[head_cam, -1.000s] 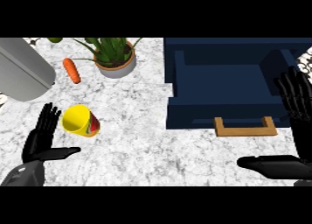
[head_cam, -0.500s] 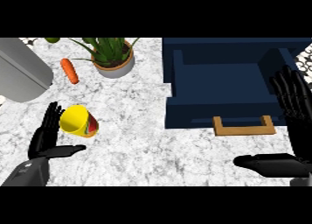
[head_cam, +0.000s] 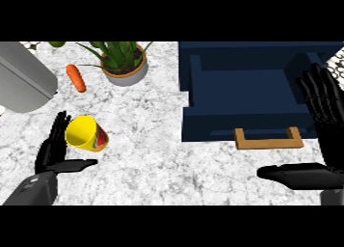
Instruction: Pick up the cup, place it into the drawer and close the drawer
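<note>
Two hands are being shown low in the head view, and neither is being used to hold anything. On the left, the left hand (head_cam: pixel 55 149) is being held with straight fingers and the thumb spread to the side, just beside the cup (head_cam: pixel 86 133), which is standing upright on the marble counter (head_cam: pixel 160 159) with its yellow mouth facing up; whether the fingers are touching the cup's rim cannot be told. This placement is being judged as the setup for a grasp, the spread thumb leaving a gap into which the cup could be taken. On the right, the right hand (head_cam: pixel 324 130) is being held flat and released, fingers pointing up the view beside the drawer (head_cam: pixel 238 89), probably so that it is ready for the closing push. That dark blue drawer is being kept pulled out, its wooden handle (head_cam: pixel 268 141) facing the robot, so the cup can be lowered in from above. A carrot (head_cam: pixel 75 78), a potted plant (head_cam: pixel 122 61) and a grey cylinder (head_cam: pixel 14 77) are being left at the back, well apart from the cup, so the path across to the drawer is being judged unobstructed.
</note>
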Action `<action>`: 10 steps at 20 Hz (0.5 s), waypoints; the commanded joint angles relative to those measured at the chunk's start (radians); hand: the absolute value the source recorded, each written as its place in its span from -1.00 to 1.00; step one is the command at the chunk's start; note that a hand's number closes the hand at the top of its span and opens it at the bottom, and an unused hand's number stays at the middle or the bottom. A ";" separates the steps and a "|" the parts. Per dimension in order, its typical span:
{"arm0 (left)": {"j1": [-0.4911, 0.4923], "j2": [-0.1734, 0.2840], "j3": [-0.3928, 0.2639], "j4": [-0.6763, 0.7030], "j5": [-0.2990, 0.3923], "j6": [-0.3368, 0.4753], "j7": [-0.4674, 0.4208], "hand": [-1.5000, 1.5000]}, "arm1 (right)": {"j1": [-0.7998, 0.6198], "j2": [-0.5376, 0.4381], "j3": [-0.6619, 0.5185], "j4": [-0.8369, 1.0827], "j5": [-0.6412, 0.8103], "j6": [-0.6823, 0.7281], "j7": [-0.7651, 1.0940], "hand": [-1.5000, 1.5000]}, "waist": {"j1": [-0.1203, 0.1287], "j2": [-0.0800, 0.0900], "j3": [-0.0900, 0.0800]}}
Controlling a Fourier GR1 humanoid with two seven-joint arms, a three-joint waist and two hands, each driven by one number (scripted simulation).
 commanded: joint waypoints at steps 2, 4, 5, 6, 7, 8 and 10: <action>-0.018 -0.033 -0.003 -0.003 0.002 -0.090 -0.067 -1.00 | 0.036 0.000 0.002 -0.019 -0.003 0.010 -0.008 -1.00 | -0.003 -0.002 0.001; 0.007 -0.029 -0.005 -0.003 0.001 -0.119 -0.098 -1.00 | 0.057 -0.005 -0.014 0.014 -0.010 0.025 -0.055 -1.00 | -0.002 0.000 0.000; -0.025 -0.006 0.007 -0.005 0.013 -0.151 -0.071 -1.00 | -0.006 -0.020 -0.033 0.049 -0.028 0.025 -0.023 -1.00 | -0.005 0.005 -0.001; 0.000 -0.014 0.000 -0.007 0.013 -0.191 -0.082 -1.00 | 0.043 -0.023 -0.029 0.029 -0.029 0.043 -0.052 -1.00 | -0.003 0.001 0.000; -0.024 -0.011 0.007 -0.005 0.021 -0.192 -0.054 -1.00 | 0.051 -0.002 -0.007 -0.008 -0.012 0.023 -0.043 -1.00 | -0.006 0.000 0.000; -0.025 -0.032 0.010 -0.001 0.020 -0.157 -0.072 -1.00 | 0.035 -0.013 -0.013 -0.009 -0.025 0.032 -0.019 -1.00 | -0.016 0.005 -0.002; -0.011 -0.043 0.007 -0.016 0.026 -0.222 -0.089 -1.00 | 0.001 0.000 0.007 -0.028 -0.010 0.011 0.014 -1.00 | -0.007 0.003 -0.002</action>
